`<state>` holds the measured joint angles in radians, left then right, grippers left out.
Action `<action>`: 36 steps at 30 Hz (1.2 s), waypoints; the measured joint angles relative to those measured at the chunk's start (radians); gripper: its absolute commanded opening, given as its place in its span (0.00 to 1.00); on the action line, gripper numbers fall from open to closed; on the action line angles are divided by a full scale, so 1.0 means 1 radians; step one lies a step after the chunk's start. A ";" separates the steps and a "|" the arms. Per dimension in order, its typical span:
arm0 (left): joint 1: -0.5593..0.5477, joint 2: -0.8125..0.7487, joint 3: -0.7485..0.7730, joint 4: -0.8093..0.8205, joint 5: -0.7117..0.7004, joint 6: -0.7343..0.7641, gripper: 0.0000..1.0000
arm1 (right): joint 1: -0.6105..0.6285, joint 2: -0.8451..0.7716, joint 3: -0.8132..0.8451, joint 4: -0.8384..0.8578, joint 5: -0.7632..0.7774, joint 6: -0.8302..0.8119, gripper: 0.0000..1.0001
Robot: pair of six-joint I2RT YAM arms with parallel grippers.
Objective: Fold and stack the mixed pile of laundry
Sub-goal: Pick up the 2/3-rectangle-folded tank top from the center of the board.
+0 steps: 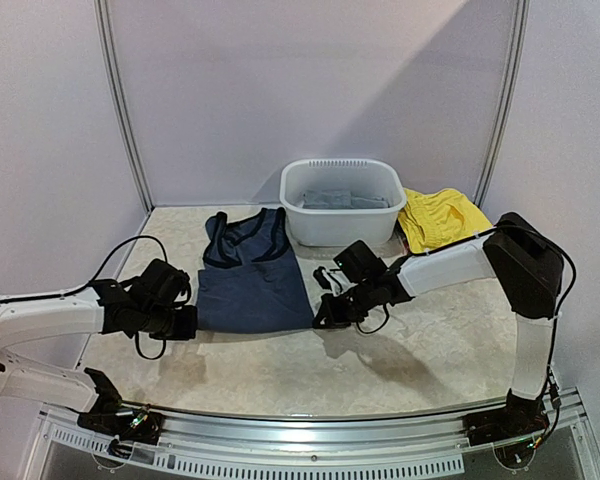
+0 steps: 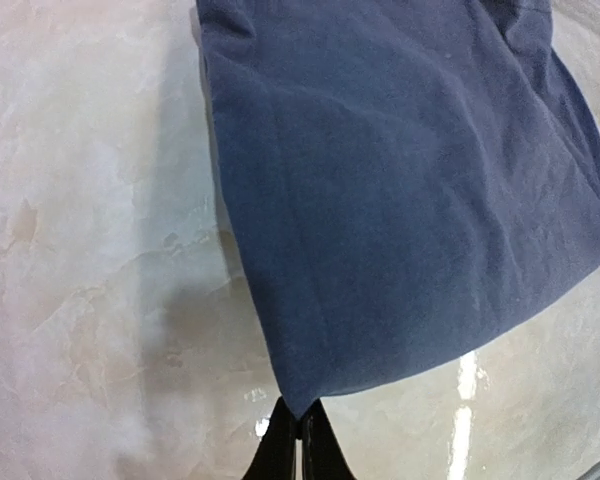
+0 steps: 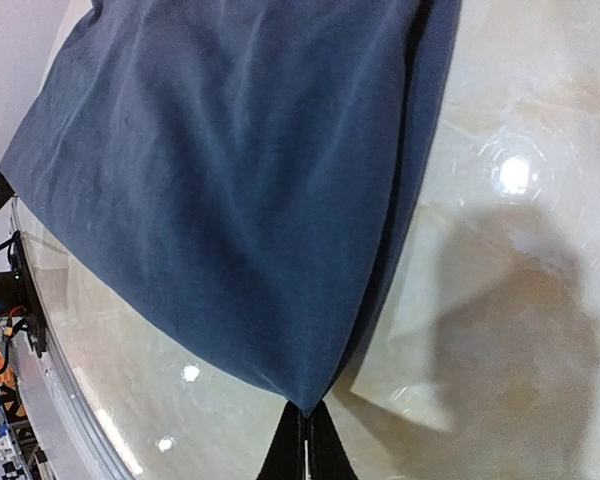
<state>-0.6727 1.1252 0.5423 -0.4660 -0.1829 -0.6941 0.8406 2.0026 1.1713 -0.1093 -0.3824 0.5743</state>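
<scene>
The wrist views show the left gripper [image 2: 300, 445] and right gripper [image 3: 305, 445] pinched shut on corners of the navy tank top [image 2: 400, 200]. Only the overhead view shows the white basin [image 1: 335, 228] and yellow clothes [image 1: 438, 218].

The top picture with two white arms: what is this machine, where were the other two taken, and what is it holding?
Two robot arms are bolted to a table. The wide picture comes from a camera above and behind them; the close ones from cameras on each wrist. Each arm ends in a pinching tool. The left tool and right tool each pinch a bottom corner of a navy tank top lying on the table. Behind it stand a white basin holding grey cloth and a yellow garment.
</scene>
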 measured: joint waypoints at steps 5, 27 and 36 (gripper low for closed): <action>-0.070 -0.087 0.019 -0.090 -0.014 -0.029 0.00 | 0.033 -0.071 -0.013 -0.027 0.008 -0.003 0.00; -0.339 -0.428 0.106 -0.459 -0.035 -0.213 0.00 | 0.282 -0.453 -0.093 -0.251 0.287 0.054 0.00; -0.364 -0.460 0.159 -0.479 -0.040 -0.223 0.00 | 0.304 -0.504 -0.085 -0.337 0.377 0.076 0.00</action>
<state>-1.0363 0.6651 0.7017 -0.9451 -0.2230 -0.9173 1.1446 1.4990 1.0859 -0.4465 -0.0059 0.6506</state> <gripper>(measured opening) 0.008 0.009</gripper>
